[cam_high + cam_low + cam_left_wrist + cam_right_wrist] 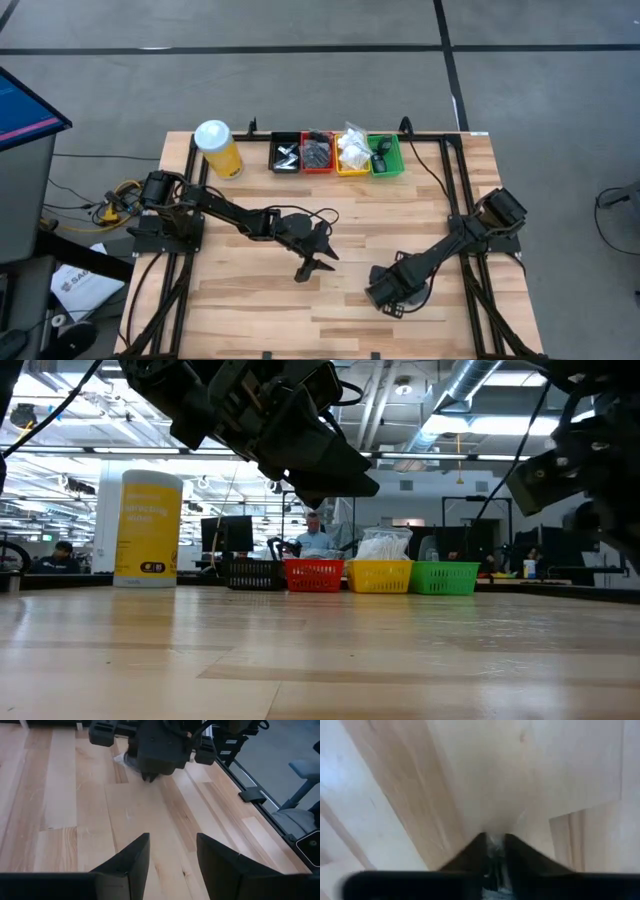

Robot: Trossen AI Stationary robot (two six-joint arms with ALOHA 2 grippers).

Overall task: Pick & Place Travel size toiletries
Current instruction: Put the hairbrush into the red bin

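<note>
The right hand sits low on the bench, toward its front right, fingers pressed nearly together on something pale and translucent. In the right wrist view a crinkled bit of it shows between the fingertips, and the left wrist view shows a clear plastic edge sticking out beside that hand, so it is most likely a white sachet, pinched at the wood. The yellow tray, already heaped with white sachets, lies at the far edge, well apart from the right hand and somewhat to its left. I judge the coming carry runs away from the front edge toward that tray. The left hand hovers mid-bench with fingers spread, empty, no closer to the trays.
</note>
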